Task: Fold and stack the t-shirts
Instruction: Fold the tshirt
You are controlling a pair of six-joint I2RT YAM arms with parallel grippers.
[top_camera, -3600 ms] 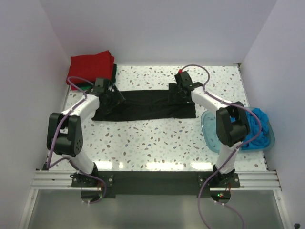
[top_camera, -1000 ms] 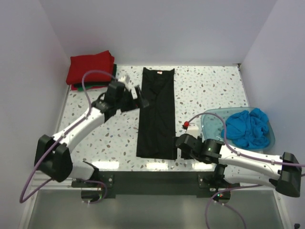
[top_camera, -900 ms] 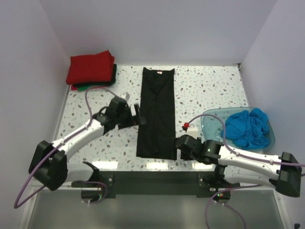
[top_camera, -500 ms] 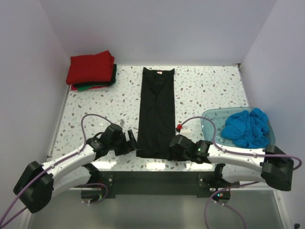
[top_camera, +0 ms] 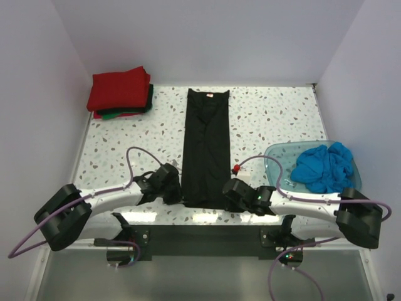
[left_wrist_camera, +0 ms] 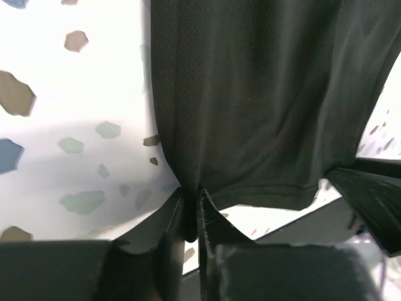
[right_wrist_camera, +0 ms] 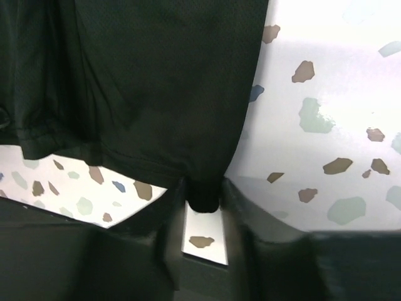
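1. Black t-shirt [top_camera: 205, 150] lies folded into a long narrow strip down the middle of the speckled table [top_camera: 269, 119]. Its collar and small neck label are at the far end and its hem is by the near edge.
2. At the strip's near left corner, the left gripper [left_wrist_camera: 191, 204] sits low on the table. Its fingers are pressed close together, pinching the hem corner of the black t-shirt.
3. At the near right corner, the right gripper [right_wrist_camera: 203, 194] nips a small fold of the hem edge between its fingers.
4. Both arms stretch low along the near edge of the table, reaching inward toward each other.
5. At the far left corner, a folded red t-shirt [top_camera: 119, 89] rests on a green t-shirt [top_camera: 113, 115], whose edge shows beneath it.
6. On the right, a crumpled blue t-shirt [top_camera: 326, 166] sits in a translucent blue tub [top_camera: 276, 166], well apart from the black strip.
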